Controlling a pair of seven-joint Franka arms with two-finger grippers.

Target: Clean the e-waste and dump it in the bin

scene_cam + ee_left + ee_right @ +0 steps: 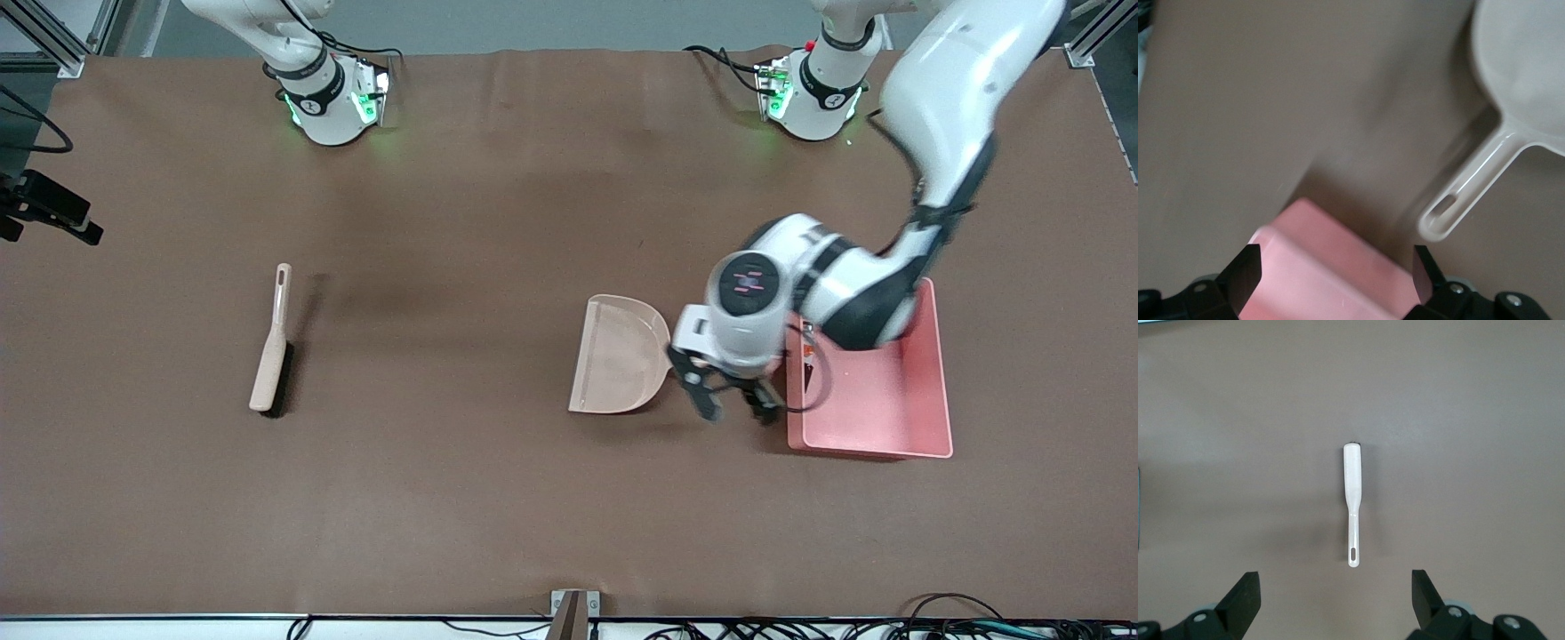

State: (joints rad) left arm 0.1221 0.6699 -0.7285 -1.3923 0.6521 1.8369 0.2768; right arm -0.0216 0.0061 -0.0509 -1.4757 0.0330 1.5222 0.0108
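- The beige hard-plastic hand brush (270, 345) with dark bristles lies flat toward the right arm's end of the table. It is probably light and stiff, best pinched on its slim handle.
- The right gripper (1335, 600) hangs splayed and empty above it; that arm waits.
- The beige flat plastic dustpan (618, 356) lies just beside the left gripper (733, 407). It looks light and rigid, its slotted handle the place to grasp.
- The left gripper is released, holding nothing, over the table at the wall of the large pink rectangular plastic bin (876, 418).
- The e-waste pieces cannot be made out.
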